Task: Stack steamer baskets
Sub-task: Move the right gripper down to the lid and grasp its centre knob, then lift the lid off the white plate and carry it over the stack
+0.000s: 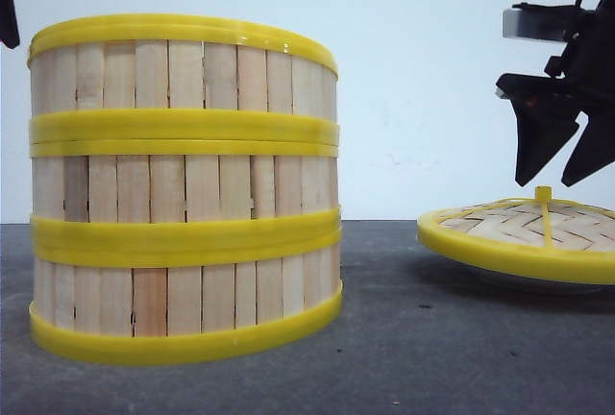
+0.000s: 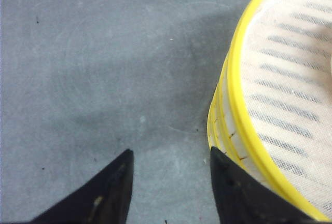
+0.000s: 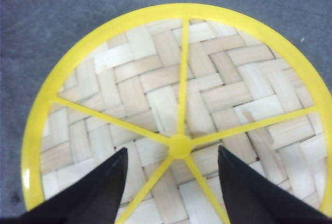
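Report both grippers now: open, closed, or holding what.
Left gripper: open, holding nothing, beside the stacked steamer baskets.
Right gripper: open, holding nothing, above the woven lid.

Even, bright overhead light; soft shadow beneath lid; wrist views slightly blurred, steamer baskets sharp.

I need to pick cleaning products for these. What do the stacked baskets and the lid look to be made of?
Stacked baskets: walls of pale, unvarnished-looking wood slats with visible grain, held by glossy yellow rims, likely plastic. The top one seems lined with thin white cloth or mesh, dark slats showing through it. Lid: flat pale strips woven in a herringbone pattern, probably bamboo, framed by a shiny yellow rim and spokes, likely plastic.
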Tool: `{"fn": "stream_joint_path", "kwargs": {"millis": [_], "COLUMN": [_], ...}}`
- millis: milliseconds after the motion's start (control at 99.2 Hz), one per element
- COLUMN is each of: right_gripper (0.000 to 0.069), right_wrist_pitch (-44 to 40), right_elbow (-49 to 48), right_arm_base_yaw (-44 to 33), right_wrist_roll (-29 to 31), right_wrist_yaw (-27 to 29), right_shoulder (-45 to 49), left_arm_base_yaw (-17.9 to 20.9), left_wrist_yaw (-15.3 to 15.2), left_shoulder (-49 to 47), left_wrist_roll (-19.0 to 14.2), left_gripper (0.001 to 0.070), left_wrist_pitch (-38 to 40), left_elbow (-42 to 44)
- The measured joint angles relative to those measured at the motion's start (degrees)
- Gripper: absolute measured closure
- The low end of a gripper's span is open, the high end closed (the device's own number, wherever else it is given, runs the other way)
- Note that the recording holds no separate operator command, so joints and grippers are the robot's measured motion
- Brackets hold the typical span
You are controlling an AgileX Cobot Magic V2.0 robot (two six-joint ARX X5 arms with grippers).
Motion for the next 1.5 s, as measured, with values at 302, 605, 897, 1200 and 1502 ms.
{"fn": "stream_joint_path", "kwargs": {"millis": [302,605,897,1200,1502], "right_gripper": [0.036,0.0381,0.063,0.0636,0.0636], "right_wrist_pitch": [2.12,3.41,3.54,0.59,-8.26], "right_elbow": [0.0,0.0,0.02,1.86,14.32], "right_arm_base_yaw": [-0.04,-0.17,-0.28,-0.28,-0.24], "right_wrist_roll": [-0.02,-0.02,-0.02,-0.02,-0.5], "right_wrist_yaw": [0.0,0.17,0.33,-0.31,-3.06], "right_shoulder": [3.48,3.98,3.98,3.8,0.31], "left_arm_base_yaw": [-0.02,0.0,0.0,0.0,0.22], "left_wrist_yaw": [-0.04,-0.07,-0.07,-0.07,-0.15], "left_shoulder": [-0.37,-0.37,-0.37,-0.37,-0.37], "left_wrist_roll": [0.0,-0.02,-0.02,0.0,0.09], "left_gripper": [0.0441,0.0441,0.0441,0.0441,0.0441], "left_wrist_pitch": [0.42,0.46,0.46,0.46,0.9], "left_elbow": [0.0,0.0,0.0,0.0,0.0]}}
